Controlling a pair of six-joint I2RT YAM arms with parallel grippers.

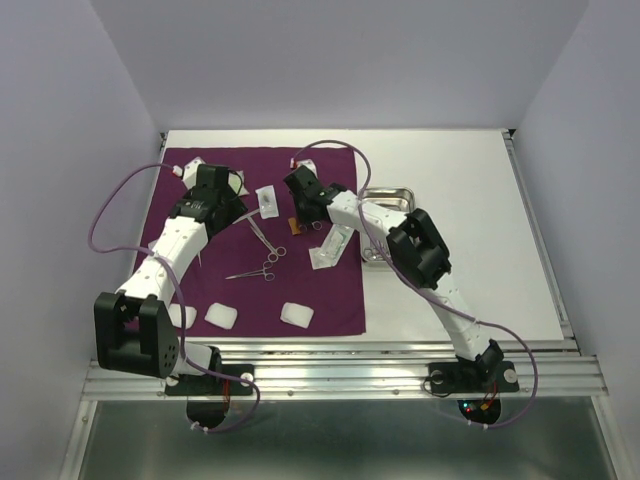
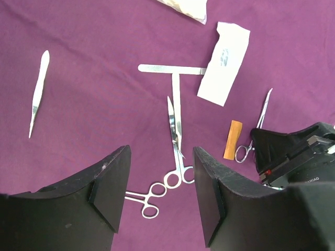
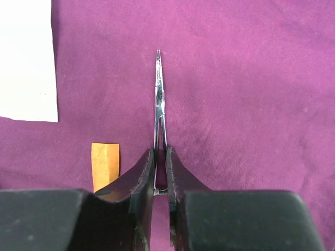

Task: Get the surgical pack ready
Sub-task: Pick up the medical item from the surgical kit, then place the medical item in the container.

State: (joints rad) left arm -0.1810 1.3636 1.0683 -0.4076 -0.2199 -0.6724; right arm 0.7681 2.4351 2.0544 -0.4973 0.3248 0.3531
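The purple drape (image 1: 335, 300) lies spread flat on the table, and the steel tray (image 1: 390, 195) stands off its right edge. My right gripper (image 3: 160, 151) is shut on a thin steel forceps (image 3: 158, 94), whose tip points away over the cloth. The left wrist view shows the same forceps (image 2: 261, 112) beside an orange strip (image 2: 233, 139). My left gripper (image 2: 160, 157) hangs open above scissors (image 2: 175, 141) and a second ring-handled forceps (image 2: 146, 201), touching neither. Tweezers (image 2: 172, 69) and a white packet (image 2: 225, 63) lie beyond.
Three white gauze pads (image 1: 220, 316) lie along the drape's near edge. A clear packet (image 1: 330, 245) rests by the drape's right edge. A slim steel tool (image 2: 38, 94) lies apart on the left. The two arms' wrists are close together over the drape's back half.
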